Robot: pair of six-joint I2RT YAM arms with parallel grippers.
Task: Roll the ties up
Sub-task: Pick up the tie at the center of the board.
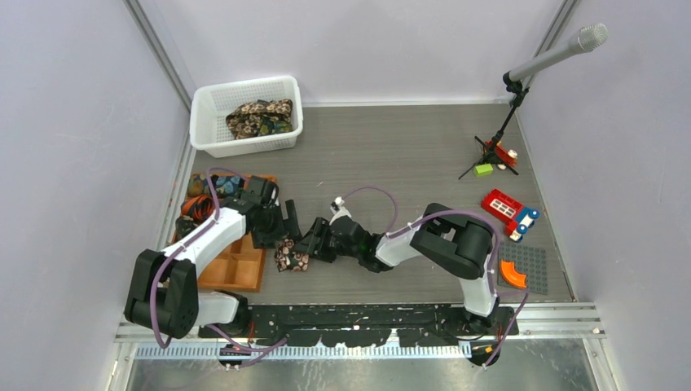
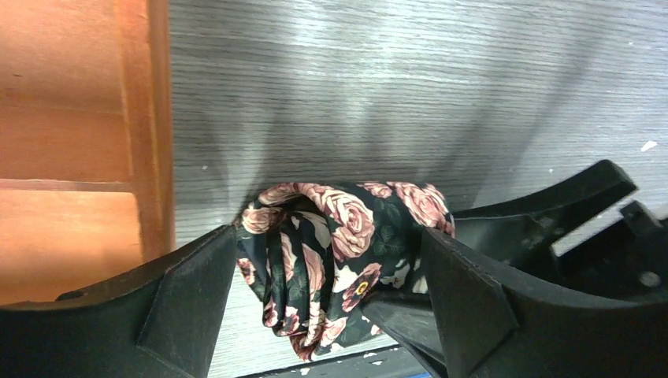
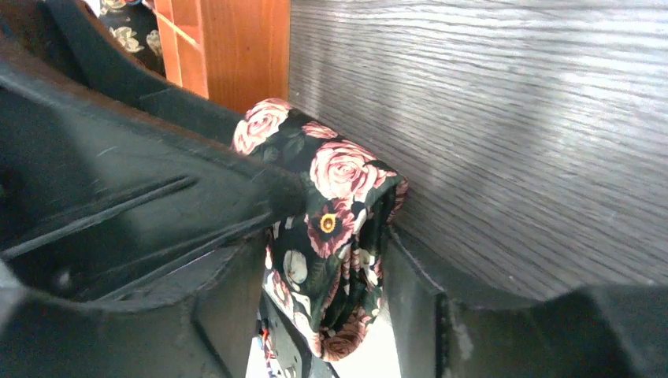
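Grey table (image 1: 391, 147) bears one rolled tie (image 1: 291, 257); left claw (image 2: 329, 240) straddles it wide open; right claw (image 3: 346, 220) opens around it.

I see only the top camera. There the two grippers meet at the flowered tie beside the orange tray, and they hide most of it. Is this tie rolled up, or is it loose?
Observer: Rolled. The left wrist view shows the rolled tie as a compact bundle, with several layers visible at its end.
Operator: Is the left gripper closed on it?
Observer: No. The left gripper is wide open, with one finger on each side of the roll.
Operator: And the right one?
Observer: In its own view the right gripper has the roll between its fingers, and both touch the fabric.
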